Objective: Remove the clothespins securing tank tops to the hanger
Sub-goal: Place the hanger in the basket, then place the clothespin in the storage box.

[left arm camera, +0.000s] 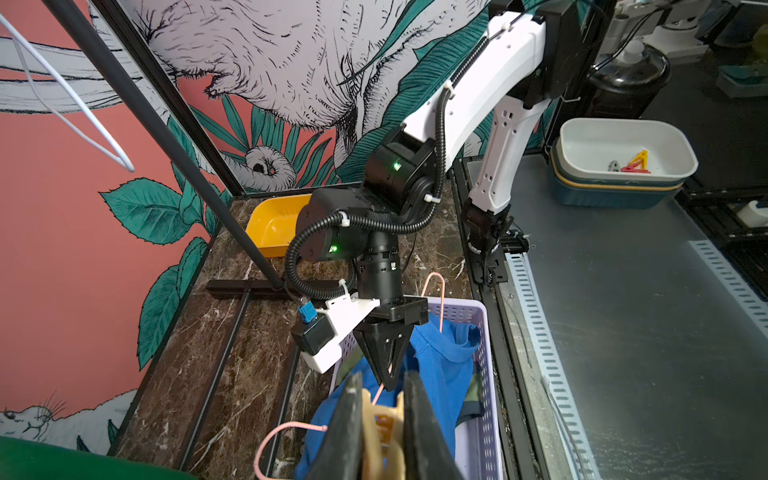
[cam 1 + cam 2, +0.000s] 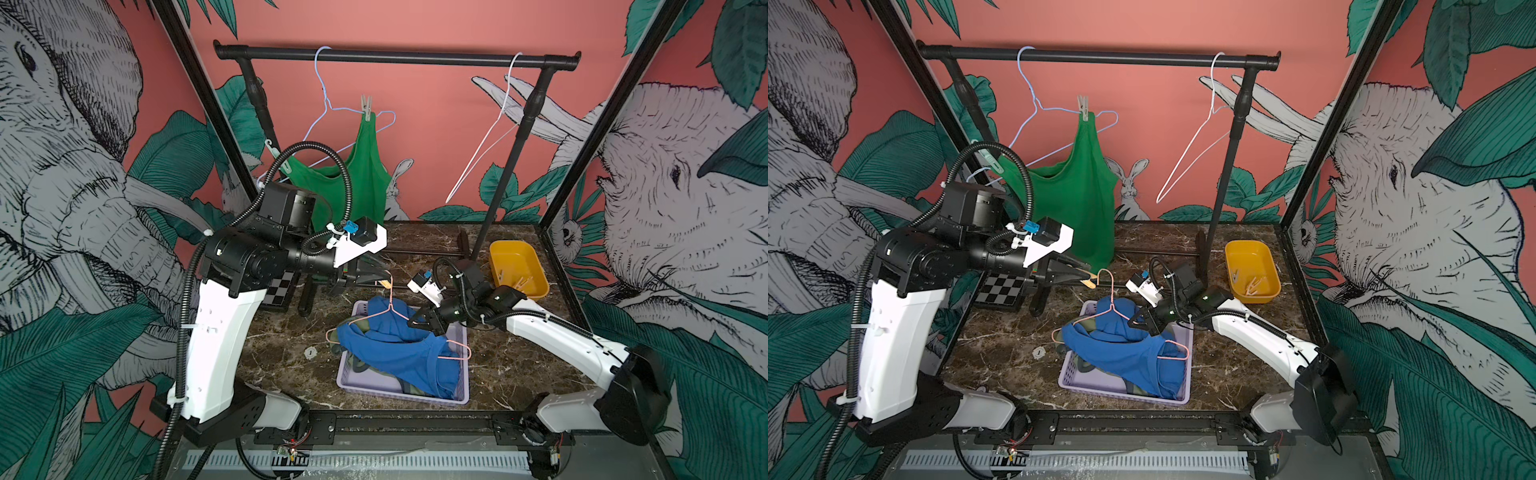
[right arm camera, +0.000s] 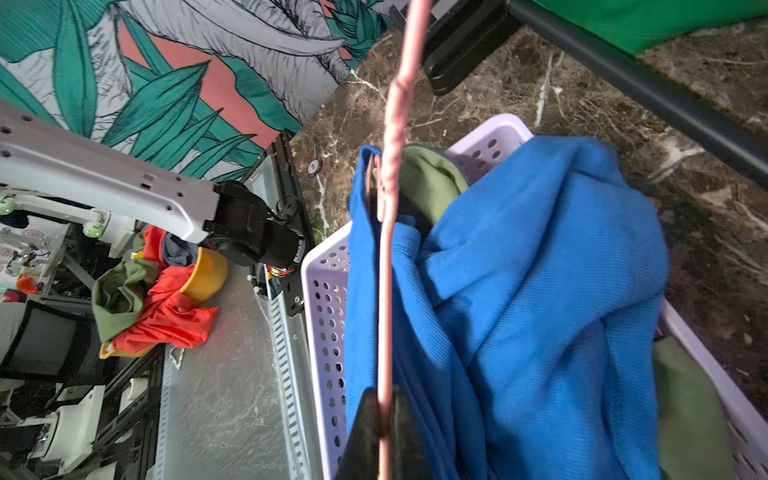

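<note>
My left gripper (image 1: 383, 395) is shut on a pale yellow-beige clothespin (image 1: 384, 432), held above the table just behind the basket, beside the pink hanger's hook (image 2: 390, 276). The right gripper (image 3: 384, 395) is shut on the pink hanger's wire (image 3: 388, 257). A blue tank top (image 2: 399, 349) drapes over that hanger into the lavender basket (image 2: 399, 394), with an olive top (image 3: 432, 183) beneath it. A green tank top (image 2: 365, 174) hangs from a light-blue hanger (image 2: 320, 87), pinned by a grey-beige clothespin (image 2: 366, 107) and a mint clothespin (image 2: 277, 154).
A yellow bin (image 2: 536, 270) with several clothespins in it stands at the back right. A bare white hanger (image 2: 486, 141) hangs on the black rail (image 2: 395, 56), whose right post (image 2: 498, 195) reaches the table beside the bin. A checkerboard block (image 2: 280, 291) sits under the left arm.
</note>
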You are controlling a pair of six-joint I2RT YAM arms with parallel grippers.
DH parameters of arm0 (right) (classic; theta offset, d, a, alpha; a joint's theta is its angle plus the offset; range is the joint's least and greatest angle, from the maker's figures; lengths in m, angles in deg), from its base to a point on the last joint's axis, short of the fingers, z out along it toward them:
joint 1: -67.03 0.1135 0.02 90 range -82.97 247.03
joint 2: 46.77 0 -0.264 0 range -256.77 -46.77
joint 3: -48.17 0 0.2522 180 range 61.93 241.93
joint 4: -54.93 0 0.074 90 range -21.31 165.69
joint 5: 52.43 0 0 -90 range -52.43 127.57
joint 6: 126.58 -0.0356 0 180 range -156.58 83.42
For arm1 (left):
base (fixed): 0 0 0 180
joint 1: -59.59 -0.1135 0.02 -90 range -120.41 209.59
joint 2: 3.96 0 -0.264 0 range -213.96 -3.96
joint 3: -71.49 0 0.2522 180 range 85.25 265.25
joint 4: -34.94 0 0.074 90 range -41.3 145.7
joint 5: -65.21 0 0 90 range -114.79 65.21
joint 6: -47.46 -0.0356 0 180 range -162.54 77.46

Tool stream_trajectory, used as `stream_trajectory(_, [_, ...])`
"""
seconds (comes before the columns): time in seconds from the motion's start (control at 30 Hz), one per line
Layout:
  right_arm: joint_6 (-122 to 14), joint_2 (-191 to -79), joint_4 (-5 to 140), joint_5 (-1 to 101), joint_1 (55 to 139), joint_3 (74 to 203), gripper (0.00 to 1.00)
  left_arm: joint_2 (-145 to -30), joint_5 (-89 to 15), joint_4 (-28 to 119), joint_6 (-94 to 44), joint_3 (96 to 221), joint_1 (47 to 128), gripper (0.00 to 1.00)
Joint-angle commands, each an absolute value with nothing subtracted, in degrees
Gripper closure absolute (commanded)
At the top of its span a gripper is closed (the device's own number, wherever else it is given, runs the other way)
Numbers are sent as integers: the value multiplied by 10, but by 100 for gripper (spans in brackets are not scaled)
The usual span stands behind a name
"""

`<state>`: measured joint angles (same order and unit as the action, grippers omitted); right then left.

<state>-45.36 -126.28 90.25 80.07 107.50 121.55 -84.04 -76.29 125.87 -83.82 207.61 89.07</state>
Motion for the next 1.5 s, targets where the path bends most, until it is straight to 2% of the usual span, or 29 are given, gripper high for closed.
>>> stream_trajectory(0.0, [-446, -1272, 903, 754, 1071, 1201, 100, -834, -789, 1207, -789, 2046, 889, 100])
stream_trajectory(0.07, [-443, -1279, 912, 746, 1070, 1195, 100, -841, -795, 1197, -779, 2037, 889, 100])
stream_trajectory(0.17, [-443, -1279, 919, 731, 1070, 1185, 92, -854, -796, 1185, -768, 2038, 889, 100])
stream_trajectory(0.3, [-439, -1256, 937, 694, 1069, 1181, 69, -865, -800, 1169, -747, 2042, 889, 100])
stream_trajectory(0.43, [-432, -1209, 975, 667, 1066, 1211, 57, -868, -813, 1155, -724, 2037, 889, 100])
stream_trajectory(0.77, [-452, -1075, 957, 754, 1066, 1353, 45, -872, -885, 1100, -645, 1986, 889, 100])
stream_trajectory(0.9, [-450, -1082, 955, 812, 1066, 1416, 44, -880, -909, 1083, -622, 1985, 889, 100])
stream_trajectory(1.1, [-452, -1109, 938, 834, 1067, 1449, 43, -885, -949, 1082, -614, 1979, 889, 100])
stream_trajectory(1.47, [-473, -1149, 885, 875, 1070, 1472, 42, -885, -948, 1064, -605, 1957, 889, 100])
